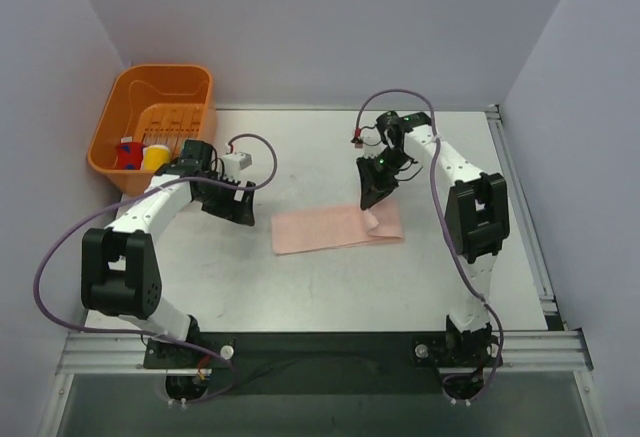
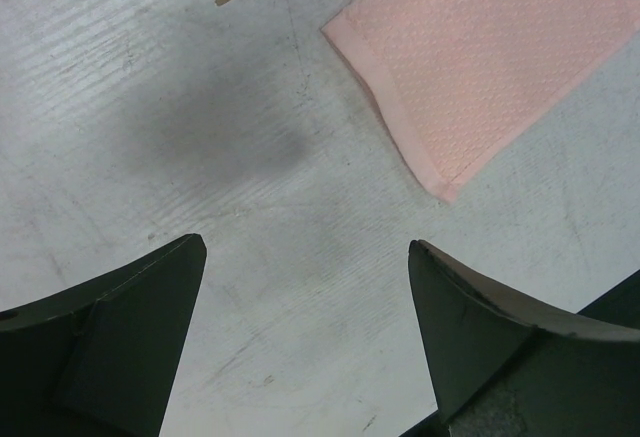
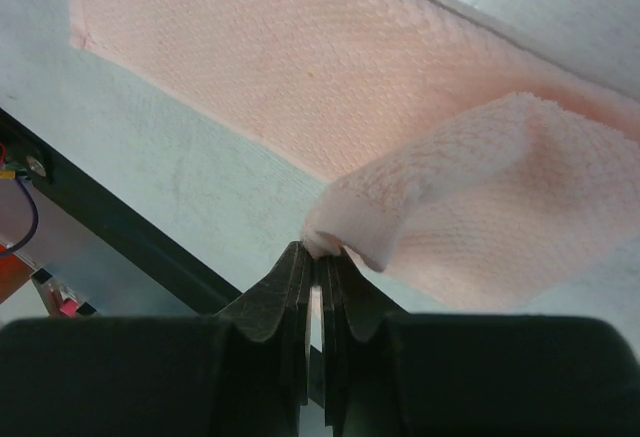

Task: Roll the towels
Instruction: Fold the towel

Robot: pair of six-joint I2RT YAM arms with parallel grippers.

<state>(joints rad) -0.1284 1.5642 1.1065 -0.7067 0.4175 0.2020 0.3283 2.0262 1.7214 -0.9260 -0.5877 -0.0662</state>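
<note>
A pale pink towel [image 1: 330, 228] lies flat in the middle of the table. My right gripper [image 1: 373, 202] is shut on its far right edge and has lifted and folded that part over the rest; the pinched fold shows in the right wrist view [image 3: 470, 192], with the fingertips [image 3: 300, 262] closed on it. My left gripper [image 1: 232, 205] is open and empty, left of the towel, low over bare table. In the left wrist view the towel's near corner [image 2: 470, 67] lies ahead of the open fingers [image 2: 450, 297]. The green and blue towel is out of view.
An orange basket [image 1: 195, 82] stands at the back left corner and holds a red and a yellow object. A small white block [image 1: 236, 162] is mounted on the left gripper. Walls close in on the left, back and right.
</note>
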